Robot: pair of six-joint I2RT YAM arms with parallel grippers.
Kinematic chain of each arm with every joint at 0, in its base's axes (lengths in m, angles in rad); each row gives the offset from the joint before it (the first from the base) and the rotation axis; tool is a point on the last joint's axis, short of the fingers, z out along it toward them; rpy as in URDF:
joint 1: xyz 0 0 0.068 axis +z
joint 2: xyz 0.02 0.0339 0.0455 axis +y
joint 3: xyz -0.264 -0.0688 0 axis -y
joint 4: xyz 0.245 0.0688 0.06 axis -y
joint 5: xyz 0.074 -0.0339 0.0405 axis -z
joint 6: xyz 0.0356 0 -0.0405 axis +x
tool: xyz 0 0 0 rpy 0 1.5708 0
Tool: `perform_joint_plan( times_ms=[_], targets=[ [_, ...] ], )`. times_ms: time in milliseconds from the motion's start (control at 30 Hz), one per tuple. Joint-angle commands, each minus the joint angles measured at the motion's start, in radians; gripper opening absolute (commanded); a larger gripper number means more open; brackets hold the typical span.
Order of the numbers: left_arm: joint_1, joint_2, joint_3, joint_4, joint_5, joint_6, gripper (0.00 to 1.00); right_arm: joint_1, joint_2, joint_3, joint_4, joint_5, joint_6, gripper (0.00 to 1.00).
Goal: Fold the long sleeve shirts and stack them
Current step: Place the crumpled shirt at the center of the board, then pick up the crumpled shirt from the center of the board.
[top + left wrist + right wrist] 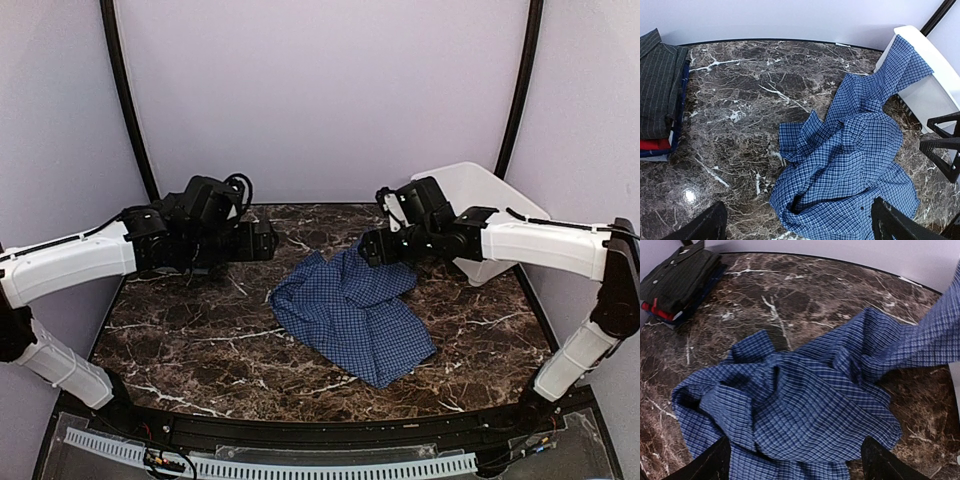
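**A:** Where's the blue shirt [352, 312]?

**B:** In the middle of the tabletop [190, 335], crumpled and unfolded. One sleeve [902, 65] stretches away to the far right and drapes over the rim of the basket [940, 80].

**A:** Is anything holding it?

**B:** No. The right fingers [715, 462] hang over the shirt's far edge, near the basket. They are spread wide and released, with only loose cloth lying below them. The left fingers [707, 225] are spread wide too and carry nothing. That arm sits to the left of the shirt, above the marble.

**A:** And the other shirts?

**B:** They are stacked at the far left of the tabletop, well apart from the blue one. The dark shirt [660, 90] lies folded on top with a plain side up. An edge of the red shirt [654, 145] peeks out beneath it. From above, the left arm hides that pile.
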Motion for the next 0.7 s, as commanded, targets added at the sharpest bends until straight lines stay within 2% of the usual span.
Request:
perform_joint_plan(
  times_ms=[0, 200, 433, 667],
  targets=[
    [0.008, 0.038, -0.015, 0.064, 0.097, 0.019, 0.99, -0.084, -0.043, -0.112, 0.052, 0.032, 0.046, 0.87],
    [-0.001, 0.186, 0.041, 0.092, 0.209, 0.068, 0.99, -0.164, -0.041, -0.254, 0.158, -0.049, 0.088, 0.87],
    [-0.058, 0.432, 0.235, 0.047, 0.164, 0.137, 0.99, -0.244, -0.028, -0.386, 0.283, -0.103, 0.13, 0.86],
    [-0.063, 0.621, 0.404, 0.016, 0.11, 0.158, 0.98, -0.333, 0.064, -0.43, 0.485, -0.287, 0.203, 0.85]
  ],
)
